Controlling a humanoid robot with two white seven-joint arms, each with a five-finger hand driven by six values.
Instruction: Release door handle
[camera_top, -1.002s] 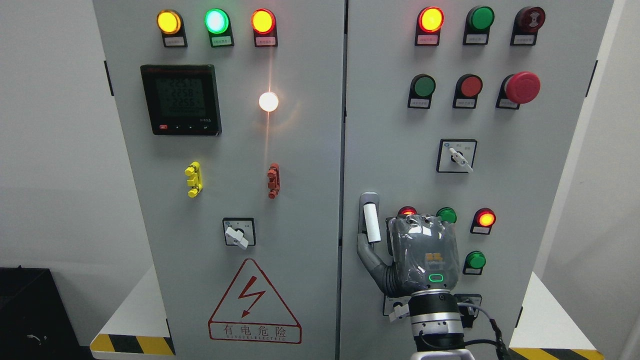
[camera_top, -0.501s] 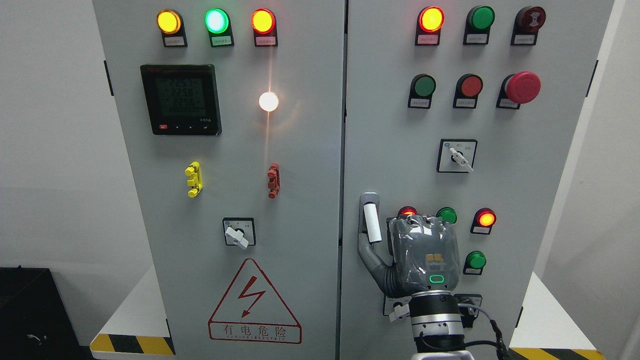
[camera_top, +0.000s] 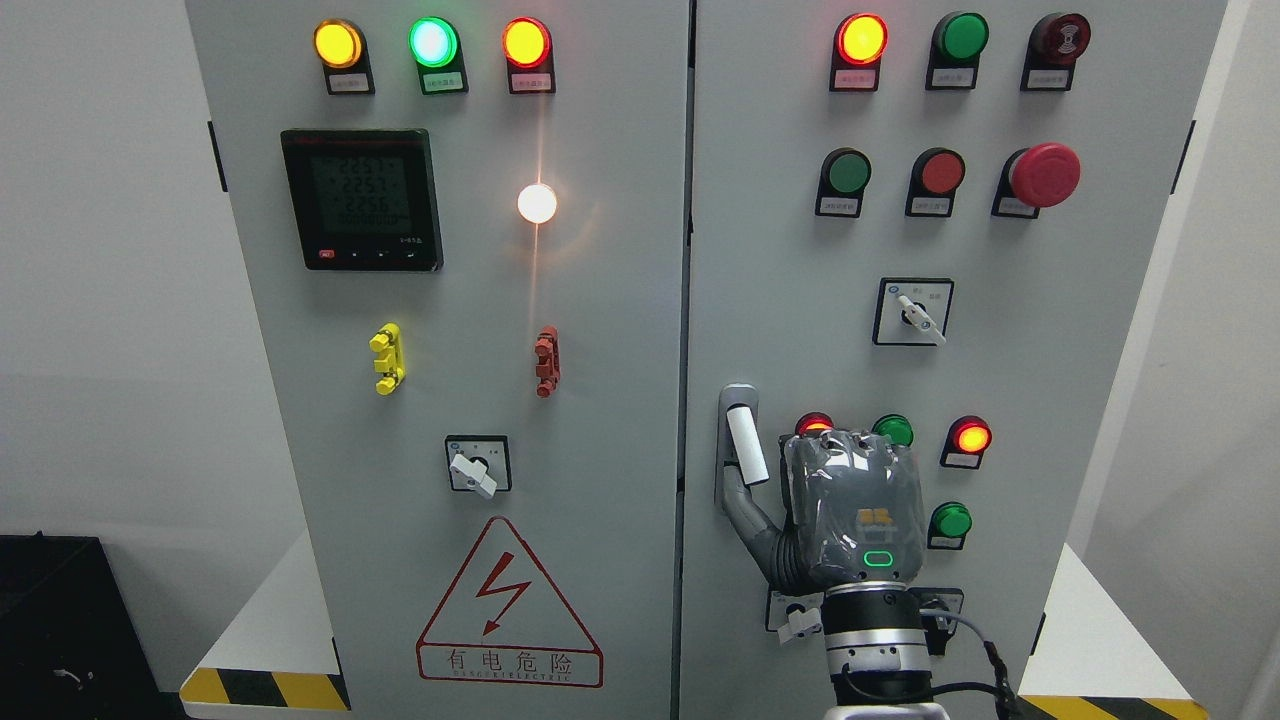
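The door handle (camera_top: 745, 443), a white lever in a grey recess, sits at the left edge of the right cabinet door (camera_top: 800, 250), its lower end tilted slightly right. My right hand (camera_top: 852, 505) comes up from the bottom edge, back toward the camera, just right of the handle. Its fingers are curled against the panel. Its thumb (camera_top: 748, 505) reaches left and hooks behind the handle's lower end. The fingers themselves do not wrap the lever. The left arm is out of view.
Lit and unlit indicator lamps (camera_top: 972, 437), push buttons and a red emergency stop (camera_top: 1045, 174) surround the hand on the right door. A rotary switch (camera_top: 915, 313) sits above it. The left door (camera_top: 450, 350) carries a meter (camera_top: 361, 199) and a warning triangle (camera_top: 508, 610).
My right hand has shifted slightly to the right, and the thumb moved with it. The handle's lower end has swung a little to the right too.
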